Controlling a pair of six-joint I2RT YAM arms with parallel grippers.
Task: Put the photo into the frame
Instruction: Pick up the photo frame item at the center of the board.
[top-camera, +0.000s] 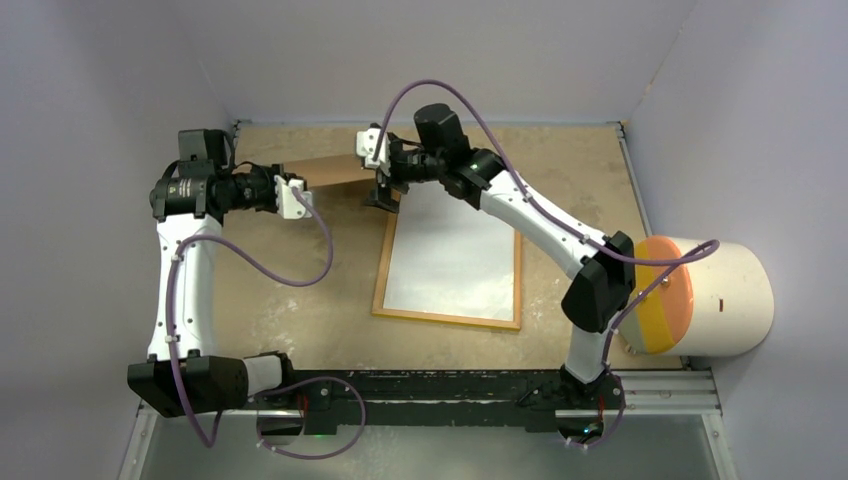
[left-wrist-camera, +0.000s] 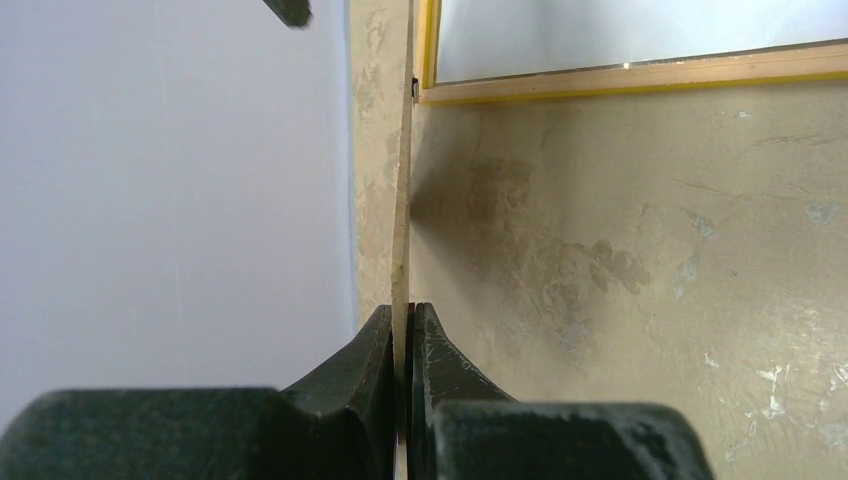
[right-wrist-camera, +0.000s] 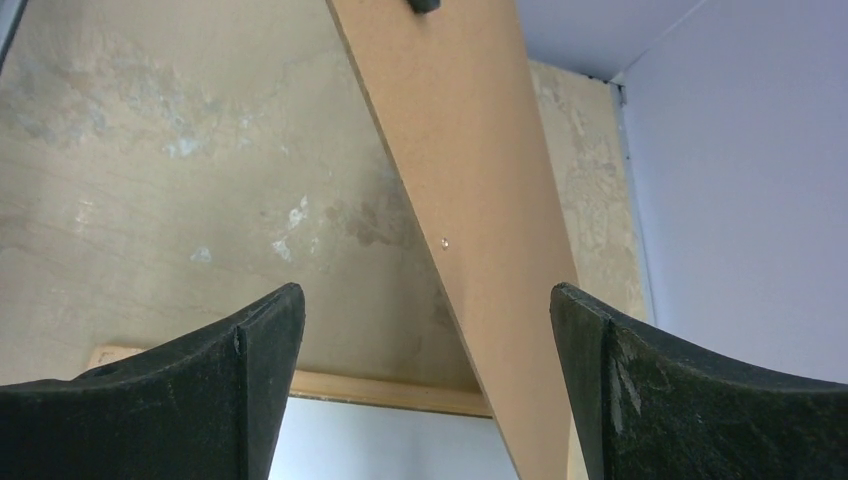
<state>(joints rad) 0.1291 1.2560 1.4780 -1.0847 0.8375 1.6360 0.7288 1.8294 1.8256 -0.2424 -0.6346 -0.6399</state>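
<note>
The frame (top-camera: 385, 265) lies flat on the table, wood-brown back up, with a yellow edge showing in the left wrist view (left-wrist-camera: 640, 78). Inside it lies the photo (top-camera: 455, 262), plain white side up. My left gripper (top-camera: 300, 185) is shut on the left end of a flat brown backing board (top-camera: 330, 172), held on edge above the table; the wrist view shows the board's thin edge (left-wrist-camera: 403, 200) pinched at the gripper (left-wrist-camera: 402, 320). My right gripper (top-camera: 383, 195) stands open over the frame's far left corner, with the board (right-wrist-camera: 470, 200) slanting between its fingers (right-wrist-camera: 425, 300), untouched.
A white cylinder with an orange end (top-camera: 710, 295) lies at the right edge of the table beside the right arm. Pale walls close in the back and both sides. A metal rail (top-camera: 660, 385) runs along the near edge.
</note>
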